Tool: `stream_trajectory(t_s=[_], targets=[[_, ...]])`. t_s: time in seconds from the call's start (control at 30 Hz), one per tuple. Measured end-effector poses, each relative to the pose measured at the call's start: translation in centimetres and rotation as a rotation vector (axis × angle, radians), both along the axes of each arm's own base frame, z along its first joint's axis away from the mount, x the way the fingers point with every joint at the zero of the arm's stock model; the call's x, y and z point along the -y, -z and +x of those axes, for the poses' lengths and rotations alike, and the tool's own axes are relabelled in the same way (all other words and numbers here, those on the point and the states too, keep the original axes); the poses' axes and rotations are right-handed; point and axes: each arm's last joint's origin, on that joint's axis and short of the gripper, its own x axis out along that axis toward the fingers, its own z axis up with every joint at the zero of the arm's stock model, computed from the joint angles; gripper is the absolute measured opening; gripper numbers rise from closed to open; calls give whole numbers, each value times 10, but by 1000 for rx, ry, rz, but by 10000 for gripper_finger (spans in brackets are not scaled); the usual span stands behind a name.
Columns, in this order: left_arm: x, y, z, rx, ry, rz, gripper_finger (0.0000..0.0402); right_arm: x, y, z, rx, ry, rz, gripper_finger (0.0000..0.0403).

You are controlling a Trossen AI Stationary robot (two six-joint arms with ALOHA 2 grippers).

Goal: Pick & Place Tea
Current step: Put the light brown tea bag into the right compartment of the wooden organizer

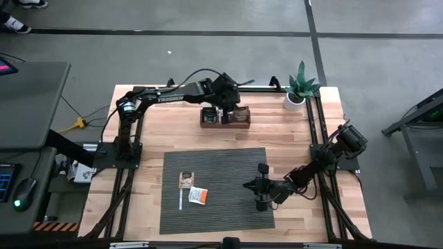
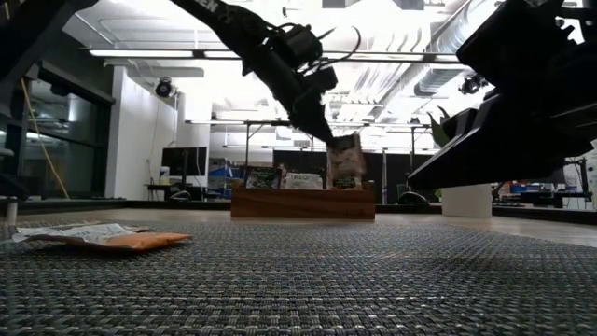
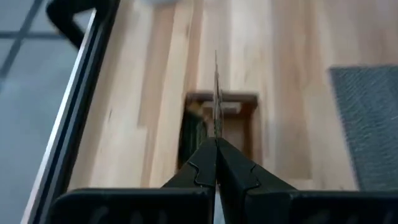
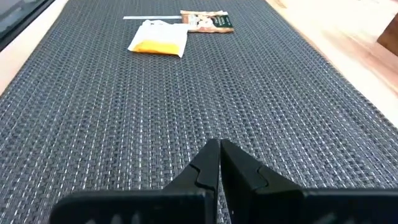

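Left end effector (image 3: 216, 152) pinches 1 tea sachet (image 3: 216, 99) edge-on — above the wooden box (image 3: 242, 121).

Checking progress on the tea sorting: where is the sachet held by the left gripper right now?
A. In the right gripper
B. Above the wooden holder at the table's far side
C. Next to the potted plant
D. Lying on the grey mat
B: the left gripper pinches a sachet just above the wooden holder, while two other sachets lie on the mat.
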Motion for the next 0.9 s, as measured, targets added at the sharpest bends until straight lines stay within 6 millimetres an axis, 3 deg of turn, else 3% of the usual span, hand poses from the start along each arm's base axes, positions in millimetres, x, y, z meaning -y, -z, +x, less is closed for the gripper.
stream_trajectory(t_s=[0.1,0.47,0.9], targets=[[-4,0,1,33,26,-26,0,1,0,0,0,1,0,11],[-9,30,8,-36,9,-63,0,1,0,0,-1,2,0,11],[-9,31,8,-41,-4,-68,0,1,1,0,-12,1,-7,11]])
